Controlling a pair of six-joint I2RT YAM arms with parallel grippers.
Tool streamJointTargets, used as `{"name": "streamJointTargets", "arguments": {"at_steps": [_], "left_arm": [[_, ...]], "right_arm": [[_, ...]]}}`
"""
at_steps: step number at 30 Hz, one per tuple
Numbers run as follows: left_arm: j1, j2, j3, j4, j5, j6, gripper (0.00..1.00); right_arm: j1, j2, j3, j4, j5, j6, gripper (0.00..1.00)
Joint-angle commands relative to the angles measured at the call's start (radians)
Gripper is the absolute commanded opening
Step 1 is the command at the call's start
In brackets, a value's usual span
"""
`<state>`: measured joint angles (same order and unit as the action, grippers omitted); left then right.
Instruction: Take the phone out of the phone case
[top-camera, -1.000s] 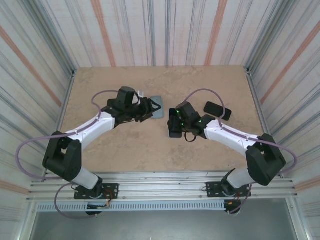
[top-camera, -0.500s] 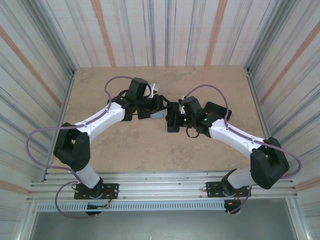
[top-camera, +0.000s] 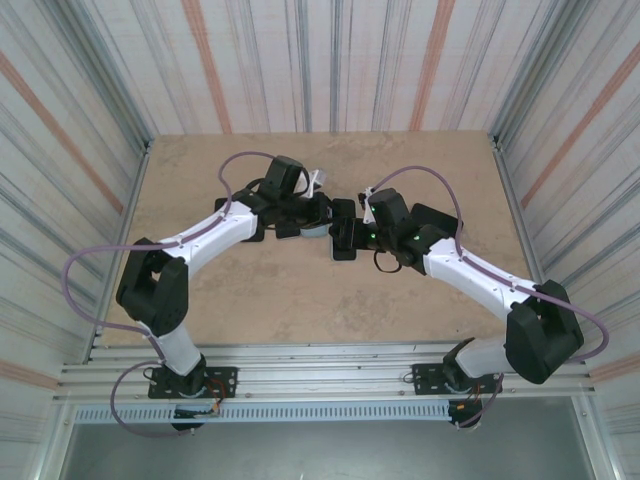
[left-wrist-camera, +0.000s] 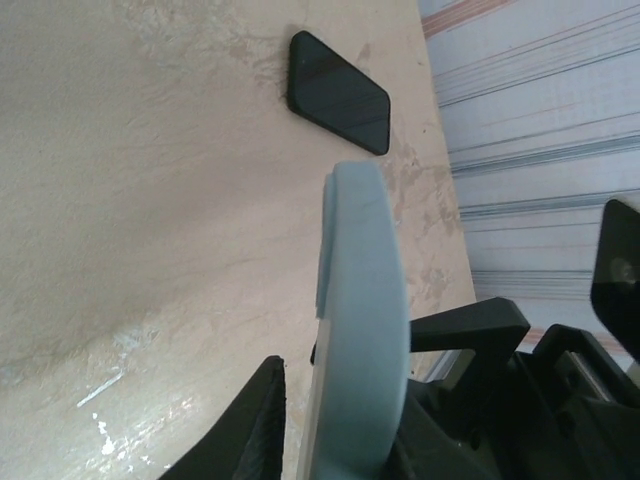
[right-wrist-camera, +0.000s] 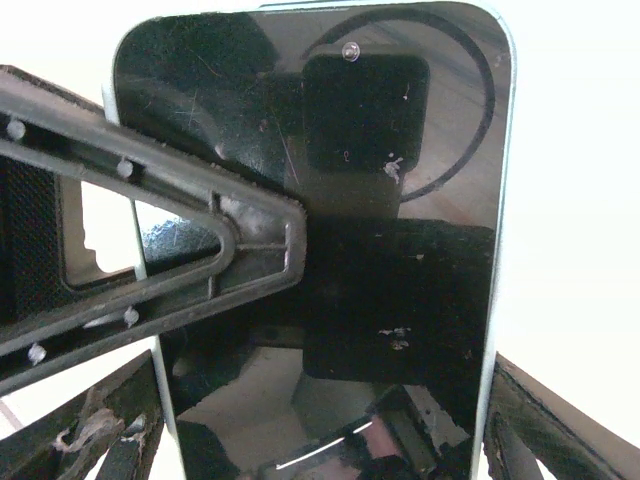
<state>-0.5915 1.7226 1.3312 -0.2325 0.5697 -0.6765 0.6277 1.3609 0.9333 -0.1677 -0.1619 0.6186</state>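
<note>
Over the middle of the beige stone-patterned table (top-camera: 250, 290), the left claw (top-camera: 305, 220) is closed onto a pale blue phone case (left-wrist-camera: 360, 300), held edge-on clear of the surface. Just to its right, the right claw (top-camera: 352, 230) is clamped on a glossy black phone (right-wrist-camera: 400, 280), one finger (right-wrist-camera: 140, 172) of the left claw crossing its screen. Whether phone and case touch I cannot tell. Further right, a second black phone (left-wrist-camera: 338, 92) lies flat on the table.
</note>
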Motion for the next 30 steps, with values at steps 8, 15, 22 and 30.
{"name": "streamJointTargets", "arguments": {"at_steps": [8,15,22,30], "left_arm": [[0.037,-0.039,-0.04,0.184,0.029,-0.159,0.15],[0.07,-0.07,-0.06,0.324,-0.018,-0.295,0.15],[0.103,-0.098,-0.081,0.449,-0.058,-0.422,0.13],[0.114,-0.119,-0.105,0.572,-0.076,-0.568,0.13]], "right_arm": [[-0.013,-0.061,-0.002,0.077,-0.036,0.005,0.72],[-0.017,-0.16,-0.088,0.105,0.012,0.09,0.78],[-0.023,-0.279,-0.226,0.29,0.033,0.244,0.76],[-0.018,-0.268,-0.321,0.608,0.002,0.425,0.63]]}}
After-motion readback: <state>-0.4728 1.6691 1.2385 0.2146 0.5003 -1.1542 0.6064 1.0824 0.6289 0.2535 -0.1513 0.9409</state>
